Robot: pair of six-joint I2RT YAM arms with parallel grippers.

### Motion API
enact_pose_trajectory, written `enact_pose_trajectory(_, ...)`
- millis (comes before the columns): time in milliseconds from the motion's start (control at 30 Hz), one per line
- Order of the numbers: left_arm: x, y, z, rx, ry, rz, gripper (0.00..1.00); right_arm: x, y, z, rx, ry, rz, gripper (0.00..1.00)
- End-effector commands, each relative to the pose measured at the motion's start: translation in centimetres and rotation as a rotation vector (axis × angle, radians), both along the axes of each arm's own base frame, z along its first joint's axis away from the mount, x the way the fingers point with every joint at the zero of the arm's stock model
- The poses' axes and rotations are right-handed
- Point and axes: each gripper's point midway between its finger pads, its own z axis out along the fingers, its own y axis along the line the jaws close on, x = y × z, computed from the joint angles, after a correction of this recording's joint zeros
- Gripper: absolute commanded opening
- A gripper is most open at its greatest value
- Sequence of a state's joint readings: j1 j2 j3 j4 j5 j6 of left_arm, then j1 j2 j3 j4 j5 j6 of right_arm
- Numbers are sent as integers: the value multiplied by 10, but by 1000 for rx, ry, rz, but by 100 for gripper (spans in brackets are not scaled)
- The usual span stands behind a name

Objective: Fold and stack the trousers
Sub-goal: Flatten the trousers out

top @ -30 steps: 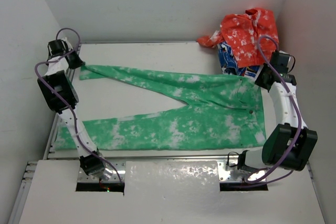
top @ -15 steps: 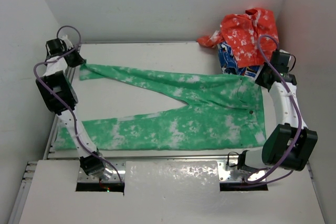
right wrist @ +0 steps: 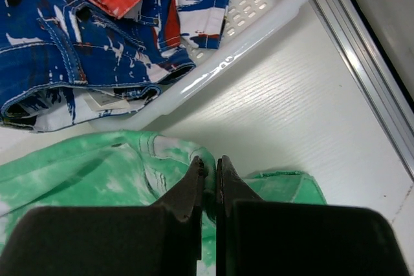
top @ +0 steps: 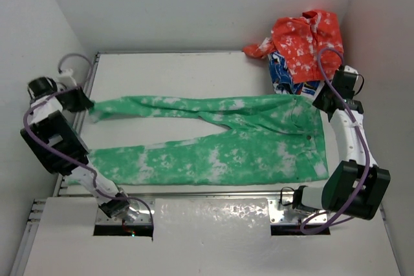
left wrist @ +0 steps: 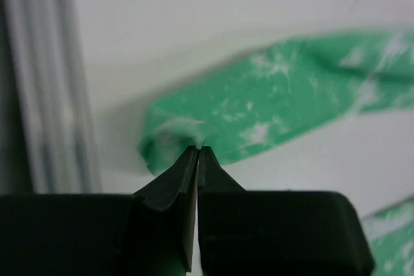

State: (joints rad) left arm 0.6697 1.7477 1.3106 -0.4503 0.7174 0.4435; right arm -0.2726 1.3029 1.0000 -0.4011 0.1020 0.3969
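The green trousers [top: 259,150] with white blotches lie flat on the white table, waistband to the right and both legs running left. My left gripper [top: 87,103] is shut on the hem of the far leg [top: 181,105]. In the left wrist view its jaws [left wrist: 197,149] pinch the bunched green cloth [left wrist: 278,101] well above the table. My right gripper [top: 315,98] is shut on the far corner of the waistband. The right wrist view shows a fold of green cloth [right wrist: 84,172] squeezed between its fingertips [right wrist: 211,163]. The near leg [top: 162,163] lies untouched.
A white basket [right wrist: 246,50] at the back right holds orange-red trousers [top: 301,37] and blue patterned ones [right wrist: 77,50], close to my right gripper. Metal rails run along the table's left edge [left wrist: 39,95] and right edge [right wrist: 375,75]. Walls close in on three sides.
My left gripper closed on the far leg's hem and drew it left and toward the near side, so that leg now lies straighter. The right gripper kept its hold, barely shifting.
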Motion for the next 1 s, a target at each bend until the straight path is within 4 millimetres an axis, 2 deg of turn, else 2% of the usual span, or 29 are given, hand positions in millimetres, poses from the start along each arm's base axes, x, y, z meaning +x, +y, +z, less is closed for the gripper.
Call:
enact_pose_trajectory(0,-90,-14,-102,-7,408,-83,0,13,4,13,17,-89,12,0)
enact_pose_trajectory(67,-120,-3,-121,-19,499,-33,0,14,7,12,28,-95,18,0)
enact_pose_trajectory(133,-137,-5,-126,-19,534,-43,0,15,7,14,25,-99,26,0)
enact_pose_trajectory(200,-148,-12,-123,-19,552,-68,0,15,6,15,17,-98,33,0)
enact_pose_trajectory(333,-156,-23,-101,5,514,-78,0,18,5,20,10,-103,37,0)
enact_pose_trajectory(433,-132,-25,-70,19,357,-83,0,20,6,21,15,-105,40,0)
enact_pose_trajectory(500,-113,-18,-53,40,285,-69,0,20,5,21,16,-107,38,0)
enact_pose_trajectory(600,-90,-11,-35,45,252,-57,0,22,10,25,34,-117,53,0)
enact_pose_trajectory(667,-89,-11,-27,15,267,-56,0,20,10,26,33,-103,59,8)
enact_pose_trajectory(700,-84,-6,-21,25,262,-41,3,20,9,31,21,-108,59,9)
enact_pose_trajectory(767,-79,10,-19,46,278,54,12,16,7,32,-3,-89,70,2)
enact_pose_trajectory(800,-76,19,-18,60,278,97,23,15,4,33,-18,-85,65,0)
enact_pose_trajectory(833,-72,32,-20,84,284,168,27,14,4,34,-20,-86,64,0)
enact_pose_trajectory(967,-73,46,-45,64,371,247,35,15,7,33,-7,-94,72,0)
